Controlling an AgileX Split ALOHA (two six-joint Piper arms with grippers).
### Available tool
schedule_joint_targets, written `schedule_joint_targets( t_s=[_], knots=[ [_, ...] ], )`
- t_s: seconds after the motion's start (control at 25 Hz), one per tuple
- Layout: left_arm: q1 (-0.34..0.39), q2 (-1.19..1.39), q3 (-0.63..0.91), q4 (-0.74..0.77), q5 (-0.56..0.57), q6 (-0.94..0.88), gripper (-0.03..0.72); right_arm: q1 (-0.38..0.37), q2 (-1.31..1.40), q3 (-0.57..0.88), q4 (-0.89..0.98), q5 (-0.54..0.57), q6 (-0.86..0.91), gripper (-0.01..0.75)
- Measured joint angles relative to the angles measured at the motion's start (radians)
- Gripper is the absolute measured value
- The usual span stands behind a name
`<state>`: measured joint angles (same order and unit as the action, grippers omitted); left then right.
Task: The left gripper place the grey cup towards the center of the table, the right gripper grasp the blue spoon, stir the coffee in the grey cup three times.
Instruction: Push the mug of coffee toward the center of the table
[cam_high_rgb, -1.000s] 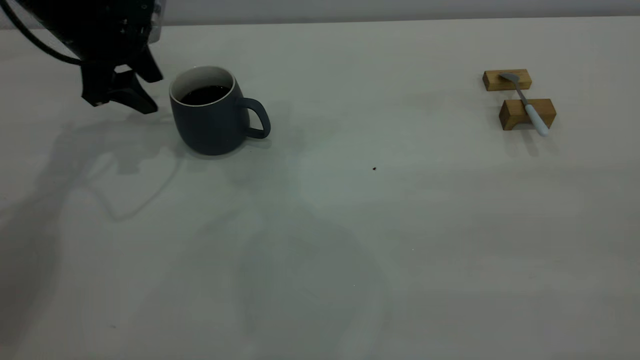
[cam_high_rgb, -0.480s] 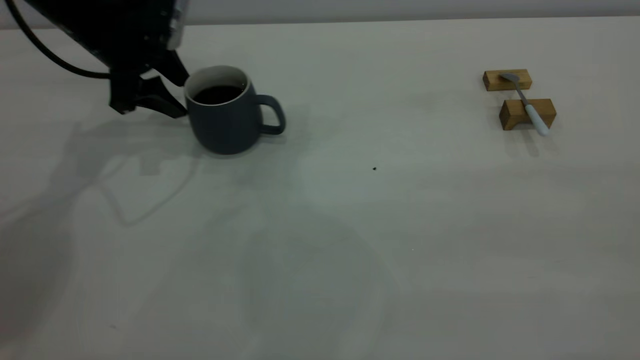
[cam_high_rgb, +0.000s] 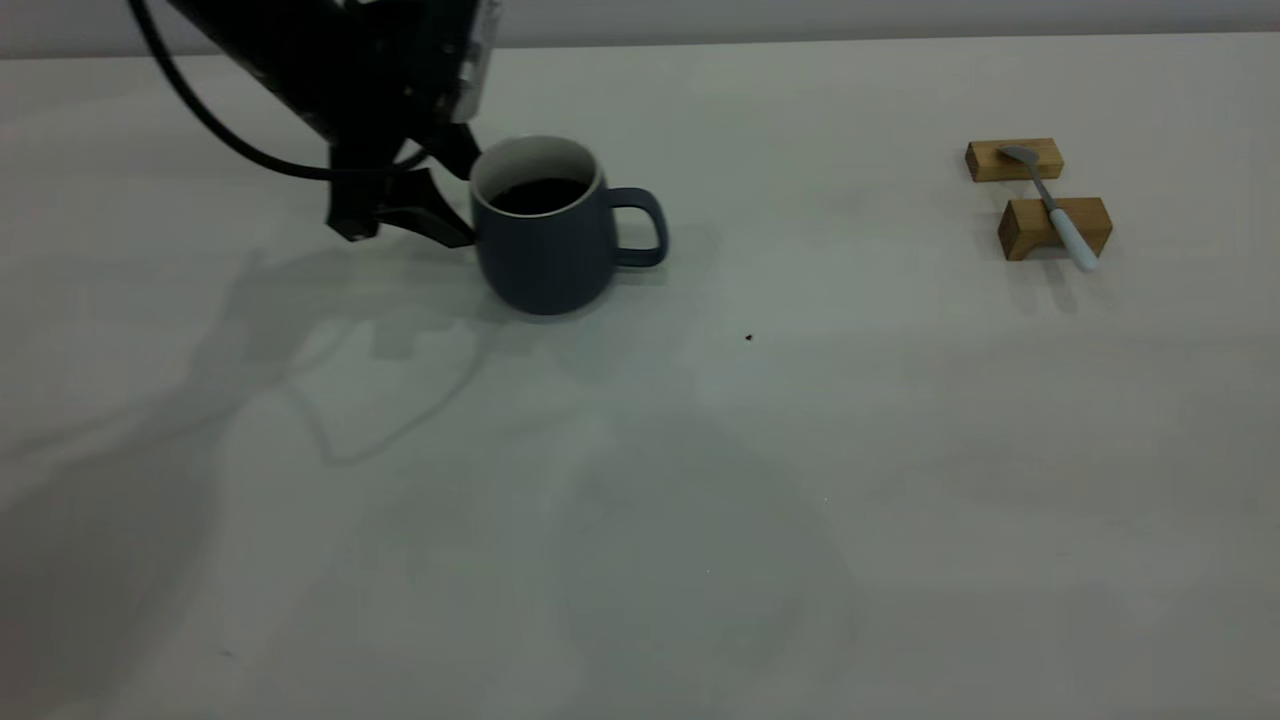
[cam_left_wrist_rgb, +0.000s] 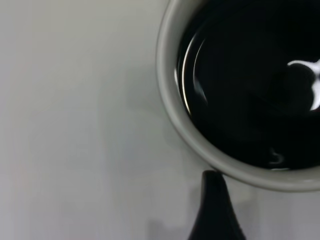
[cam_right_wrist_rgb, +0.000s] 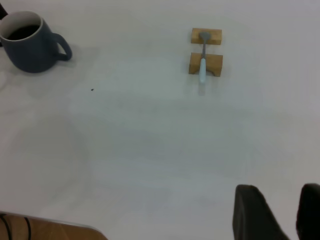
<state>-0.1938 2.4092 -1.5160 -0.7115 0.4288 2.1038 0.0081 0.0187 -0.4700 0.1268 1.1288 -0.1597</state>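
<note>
The grey cup (cam_high_rgb: 545, 260) stands upright left of the table's (cam_high_rgb: 640, 500) middle, with its handle toward the right. Dark coffee (cam_high_rgb: 540, 195) fills it. My left gripper (cam_high_rgb: 458, 203) is open, and its two spread fingers press against the cup's left side. In the left wrist view one fingertip (cam_left_wrist_rgb: 212, 180) touches the outside of the white rim; the other is out of frame. The blue spoon (cam_high_rgb: 1055, 215) lies across two wooden blocks at the far right. My right gripper (cam_right_wrist_rgb: 280, 192) is open with nothing in it. It hangs high over the table, far from the spoon (cam_right_wrist_rgb: 202, 57).
The two wooden blocks (cam_high_rgb: 1013, 160) (cam_high_rgb: 1030, 232) hold the spoon off the table at the back right. A tiny dark speck (cam_high_rgb: 748, 337) lies right of the cup. Bare tabletop runs between the cup and the blocks and across the front.
My left gripper has moved right and met the cup. The cup has slid right along the table with it, staying upright. The spoon and blocks have not moved.
</note>
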Motion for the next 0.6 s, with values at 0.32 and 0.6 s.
schedule_joint_targets(
  t_s=[0.32,0.6],
  knots=[
    [-0.067,0.006,-0.010,-0.052,-0.039,0.000,0.585,0.000,0.000,0.000,0.000,0.000,0.000,0.261],
    [-0.125,0.016,-0.057,-0.083,-0.039,0.000,0.585,0.000,0.000,0.000,0.000,0.000,0.000,0.261]
  ],
)
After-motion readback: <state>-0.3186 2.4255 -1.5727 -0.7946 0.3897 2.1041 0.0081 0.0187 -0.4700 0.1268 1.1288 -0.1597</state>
